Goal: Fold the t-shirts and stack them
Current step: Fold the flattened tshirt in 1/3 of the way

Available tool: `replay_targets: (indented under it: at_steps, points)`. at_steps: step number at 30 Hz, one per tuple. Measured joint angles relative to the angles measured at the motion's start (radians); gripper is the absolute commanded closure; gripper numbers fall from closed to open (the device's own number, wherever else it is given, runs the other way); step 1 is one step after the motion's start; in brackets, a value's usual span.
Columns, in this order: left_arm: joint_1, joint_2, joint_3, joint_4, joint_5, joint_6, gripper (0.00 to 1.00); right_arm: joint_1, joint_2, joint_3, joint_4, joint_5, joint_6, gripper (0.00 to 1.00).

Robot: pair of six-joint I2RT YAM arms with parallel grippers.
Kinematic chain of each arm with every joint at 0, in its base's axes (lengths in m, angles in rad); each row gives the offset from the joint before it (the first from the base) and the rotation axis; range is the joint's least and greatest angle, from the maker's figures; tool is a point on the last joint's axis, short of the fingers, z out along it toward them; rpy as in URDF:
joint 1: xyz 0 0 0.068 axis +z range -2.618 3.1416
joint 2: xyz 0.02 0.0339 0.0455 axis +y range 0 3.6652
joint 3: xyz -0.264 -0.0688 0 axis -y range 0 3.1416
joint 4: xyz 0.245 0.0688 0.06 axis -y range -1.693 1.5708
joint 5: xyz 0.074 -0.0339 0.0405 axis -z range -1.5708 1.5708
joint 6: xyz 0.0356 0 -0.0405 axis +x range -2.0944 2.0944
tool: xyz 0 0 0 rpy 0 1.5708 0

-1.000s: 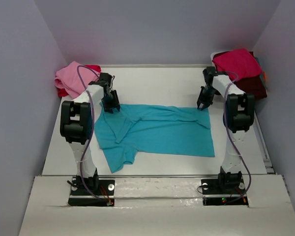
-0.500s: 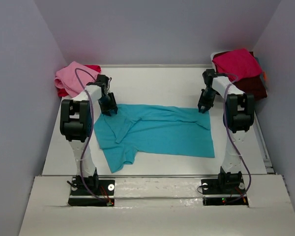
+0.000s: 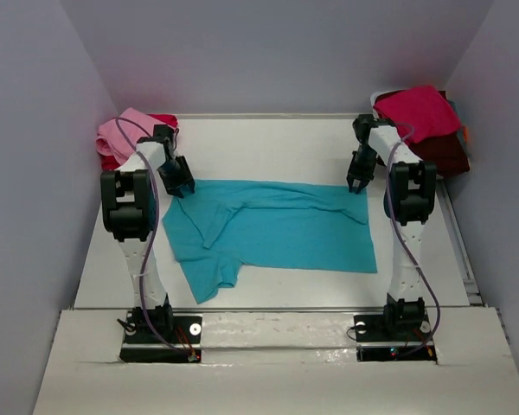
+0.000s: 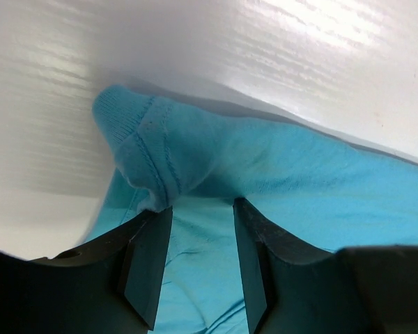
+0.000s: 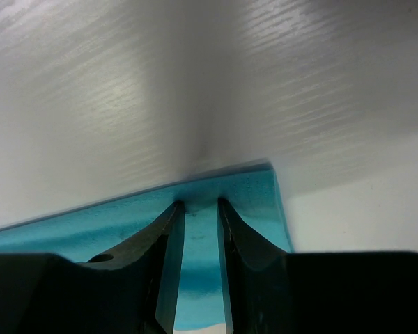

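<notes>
The left jaws stand apart, straddling flat cloth with a bunched hem against one fingertip; nothing looks pinched. The right jaws are nearly together with cloth in the slot, and I cannot tell whether they are pinching or only pressing.

Both sit on the turquoise t-shirt (image 3: 277, 229), at its 10 and 2 o'clock corners. It lies spread mid-counter, rumpled toward 9 o'clock. I expect it to be light, limp and stretchy, sliding easily; hems and corners should give the surest hold.

The counter (image 3: 268, 143) is white, smooth and faintly glossy. A pink t-shirt (image 3: 121, 134) over a red t-shirt (image 3: 166, 120) sits at 10 o'clock. A crimson t-shirt (image 3: 419, 111) over a dark maroon t-shirt (image 3: 448, 157) sits at 2 o'clock. Plain walls (image 3: 268, 52) stand close around.
</notes>
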Motion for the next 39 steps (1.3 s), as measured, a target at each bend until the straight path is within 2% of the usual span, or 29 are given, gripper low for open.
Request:
replay_targets:
  at_steps: [6, 15, 19, 32, 36, 39]
  points:
    - [0.005, 0.077, 0.121, -0.057, -0.001, 0.019, 0.48, 0.001, 0.058, 0.109, -0.046, 0.009, -0.004, 0.68]
    - [0.005, 0.277, 0.472, -0.143, 0.009, 0.039, 0.48, 0.005, 0.154, 0.302, -0.051, 0.055, -0.027, 0.68]
    - [0.005, 0.332, 0.574, -0.14, 0.018, 0.044, 0.48, 0.006, 0.169, 0.334, -0.024, 0.063, -0.037, 0.68]
    - [-0.003, 0.323, 0.6, -0.055, -0.007, 0.043, 0.45, -0.01, 0.163, 0.336, 0.145, 0.089, -0.046, 0.63]
    - [-0.021, 0.249, 0.571, -0.05, -0.006, 0.042, 0.44, -0.015, 0.131, 0.336, 0.125, 0.079, -0.044, 0.63]
    - [-0.053, 0.151, 0.501, -0.043, -0.011, 0.042, 0.44, -0.015, 0.05, 0.286, 0.108, 0.051, -0.033, 0.63]
